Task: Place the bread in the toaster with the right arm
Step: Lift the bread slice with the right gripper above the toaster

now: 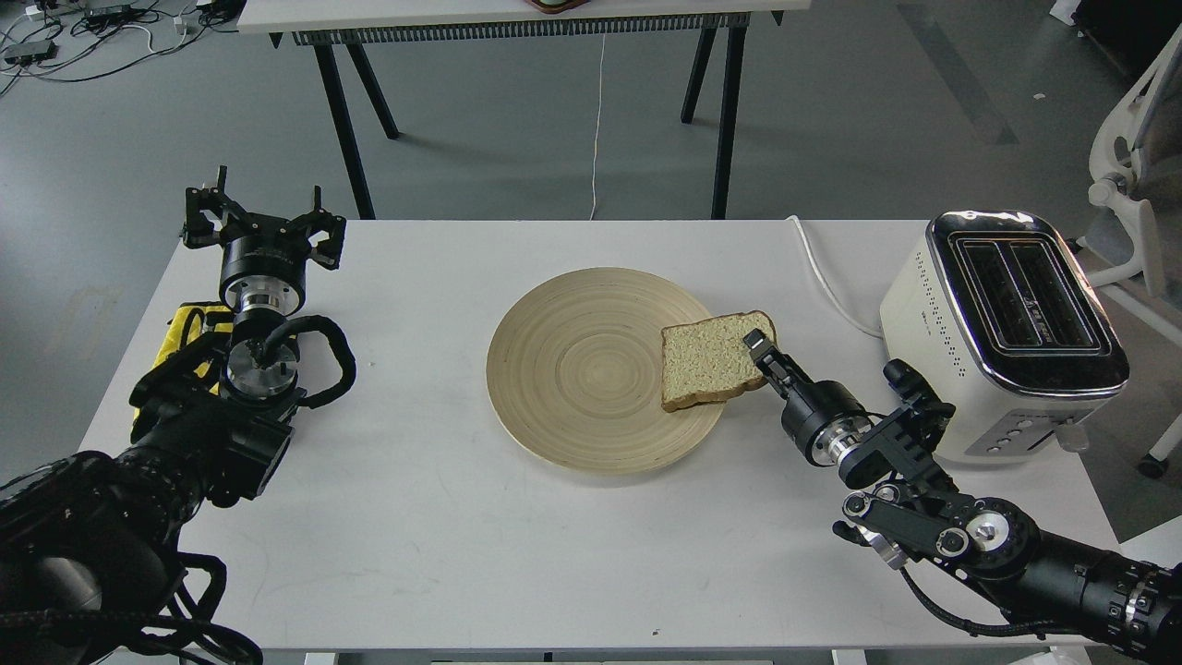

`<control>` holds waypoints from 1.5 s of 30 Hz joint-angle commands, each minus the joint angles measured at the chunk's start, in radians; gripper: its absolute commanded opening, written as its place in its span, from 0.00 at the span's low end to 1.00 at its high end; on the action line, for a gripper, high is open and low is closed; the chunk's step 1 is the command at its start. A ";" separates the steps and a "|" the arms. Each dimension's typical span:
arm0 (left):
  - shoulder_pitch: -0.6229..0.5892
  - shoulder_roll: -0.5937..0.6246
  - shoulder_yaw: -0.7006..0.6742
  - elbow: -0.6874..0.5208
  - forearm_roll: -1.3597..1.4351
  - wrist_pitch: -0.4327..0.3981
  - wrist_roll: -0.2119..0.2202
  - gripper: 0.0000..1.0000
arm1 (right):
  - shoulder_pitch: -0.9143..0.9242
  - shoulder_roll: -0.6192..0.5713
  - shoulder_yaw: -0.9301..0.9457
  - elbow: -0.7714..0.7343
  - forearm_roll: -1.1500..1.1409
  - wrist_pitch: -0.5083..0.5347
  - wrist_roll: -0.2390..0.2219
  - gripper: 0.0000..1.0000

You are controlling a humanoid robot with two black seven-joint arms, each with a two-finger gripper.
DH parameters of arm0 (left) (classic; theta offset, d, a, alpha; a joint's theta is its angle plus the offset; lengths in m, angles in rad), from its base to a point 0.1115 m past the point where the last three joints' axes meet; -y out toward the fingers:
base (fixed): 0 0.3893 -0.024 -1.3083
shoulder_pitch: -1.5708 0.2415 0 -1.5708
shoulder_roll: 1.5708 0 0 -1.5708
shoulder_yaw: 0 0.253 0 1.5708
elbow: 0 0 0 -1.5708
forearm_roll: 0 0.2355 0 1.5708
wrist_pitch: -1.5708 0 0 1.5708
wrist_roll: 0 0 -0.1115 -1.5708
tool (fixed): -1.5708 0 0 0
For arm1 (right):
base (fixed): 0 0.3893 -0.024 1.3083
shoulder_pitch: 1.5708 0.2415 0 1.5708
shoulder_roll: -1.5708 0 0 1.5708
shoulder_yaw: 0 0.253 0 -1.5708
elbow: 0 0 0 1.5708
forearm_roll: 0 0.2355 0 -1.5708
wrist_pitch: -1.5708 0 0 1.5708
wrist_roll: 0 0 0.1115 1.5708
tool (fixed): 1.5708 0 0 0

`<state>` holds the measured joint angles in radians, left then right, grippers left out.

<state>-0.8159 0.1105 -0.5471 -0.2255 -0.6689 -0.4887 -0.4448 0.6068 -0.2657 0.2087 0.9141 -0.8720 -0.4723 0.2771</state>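
Item one, nearest: the right arm (979, 536), black and jointed, enters from the corner of the white table (416, 517) below the toaster and reaches up and toward the plate, so that its far end meets the bread edge-on. Item two: the right gripper (759, 351), at the bread's edge on the side facing the toaster; one finger lies over the crust, the other is hidden beneath, so the jaws appear to pinch the slice, though firm contact cannot be confirmed. Item three: the bread (713, 360), a pale slice with brown crust, resting on the plate's rim on the toaster side, part of it overhanging the table; this overhang likely gives the lower finger room to slide under. Item four: the plate (572, 369), round, beige wood, flat on the table, well apart from the toaster on its left side. Item five: the left arm (212, 406), on the far side of the plate from the toaster, showing a yellow patch and parked out of the work. Item six: the left gripper (263, 226), raised, its jaws spread wide and empty. Item seven: the toaster (1002, 332), cream with chrome top, at the table's right edge, both slots empty and facing up; its white cord (822, 277) trails off behind. Judgement: grasp stage; lifting and carrying the bread to the toaster not yet done.
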 commanded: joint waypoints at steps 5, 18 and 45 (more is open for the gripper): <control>0.000 0.000 -0.001 0.000 0.000 0.000 0.000 1.00 | -0.001 -0.017 0.132 0.077 0.004 0.006 0.045 0.00; 0.000 0.000 -0.001 0.000 -0.001 0.000 0.000 1.00 | 0.053 -0.375 0.265 0.305 0.005 0.011 0.033 0.00; 0.000 0.000 -0.001 0.000 -0.001 0.000 0.000 1.00 | -0.059 -0.998 0.173 0.545 0.002 0.008 0.047 0.00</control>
<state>-0.8159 0.1105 -0.5467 -0.2255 -0.6690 -0.4887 -0.4449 0.5479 -1.2411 0.3936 1.4600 -0.8716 -0.4627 0.3237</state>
